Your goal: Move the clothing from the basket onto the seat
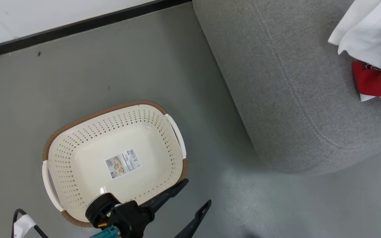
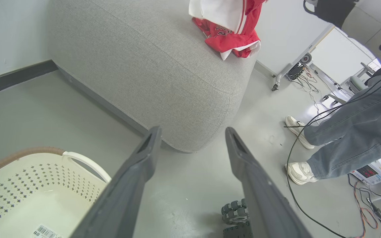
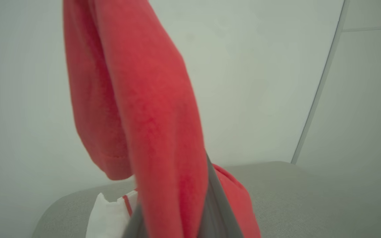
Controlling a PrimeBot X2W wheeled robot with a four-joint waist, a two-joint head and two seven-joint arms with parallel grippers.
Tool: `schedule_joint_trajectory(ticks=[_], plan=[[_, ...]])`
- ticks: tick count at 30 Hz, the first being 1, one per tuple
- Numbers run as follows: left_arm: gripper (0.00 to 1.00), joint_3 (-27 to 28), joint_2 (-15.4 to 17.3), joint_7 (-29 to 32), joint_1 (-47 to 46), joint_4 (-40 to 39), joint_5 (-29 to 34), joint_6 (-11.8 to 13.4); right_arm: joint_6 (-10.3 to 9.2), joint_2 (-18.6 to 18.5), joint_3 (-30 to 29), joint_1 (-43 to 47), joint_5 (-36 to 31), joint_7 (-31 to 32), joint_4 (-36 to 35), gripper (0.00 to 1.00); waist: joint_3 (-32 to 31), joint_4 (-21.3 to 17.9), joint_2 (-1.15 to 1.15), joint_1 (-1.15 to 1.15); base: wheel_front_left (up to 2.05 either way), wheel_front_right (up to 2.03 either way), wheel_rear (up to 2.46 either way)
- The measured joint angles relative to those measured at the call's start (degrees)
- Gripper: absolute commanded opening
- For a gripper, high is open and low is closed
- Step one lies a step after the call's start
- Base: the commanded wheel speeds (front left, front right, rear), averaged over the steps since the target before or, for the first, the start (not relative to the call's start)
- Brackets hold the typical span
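Cream basket [image 1: 164,138] upright on the floor, base label in plain sight; red-and-white clothing [image 1: 374,82] bunched by the grey seat's [image 1: 276,82] edge.

We count one basket [image 1: 78,138] at lower left, one grey seat [image 1: 276,82], one white garment [image 1: 372,33] and one red garment [image 1: 374,84] at upper right, one label [image 1: 122,163], two white shoes [image 2: 298,172].

Basket [image 1: 167,145] — cream plastic, smooth, slight gloss, walls punched with small holes; rim [image 1: 104,111] brown, woven-look texture. Label [image 1: 122,163] on its base: printed paper. Seat [image 1: 276,82] — grey cloth, matt, coarse weave, one stitched seam. Floor [image 1: 111,66] smooth, grey, dull sheen. Red jersey [image 3: 150,115] soft cloth, faintly fuzzy up close; white garment [image 1: 372,36] smooth, thin cloth. Left gripper [image 2: 193,129]: fingers [image 2: 124,195] dark, matt, plastic-looking.
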Motion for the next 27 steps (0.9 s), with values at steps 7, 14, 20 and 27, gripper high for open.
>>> schedule_joint_trajectory(ticks=[7, 14, 20, 27], plan=[[1.00, 0.6, 1.4, 0.5, 0.0, -0.9, 0.0, 0.5, 0.94, -0.5, 1.3, -6.1, -1.3, 0.0, 6.8, 0.00, 2.3, 0.5, 0.00, 0.00, 0.00, 0.00, 0.00], [1.00, 2.3, 3.5, 0.6, 0.6, -3.3, 0.1, 2.1, 1.51, -1.3, 2.7, -7.8, -3.3, 0.0, 8.0, 0.00, 5.1, 0.7, 0.00, -0.01, 0.00, 0.00, 0.00], [1.00, 4.3, 6.3, 1.1, 1.9, -5.5, 0.1, 3.6, 3.19, -0.9, 4.7, -8.6, -4.5, 0.0, 9.2, 0.00, 8.2, 0.3, 0.00, 0.00, 0.00, 0.00, 0.00], [1.00, 6.9, 9.4, 1.5, 3.9, -7.2, 0.3, 5.1, 3.46, 2.7, 6.5, -8.5, -4.5, 0.0, 10.4, 0.00, 11.1, -1.4, 0.00, 0.00, 0.00, 0.00, 0.00]])
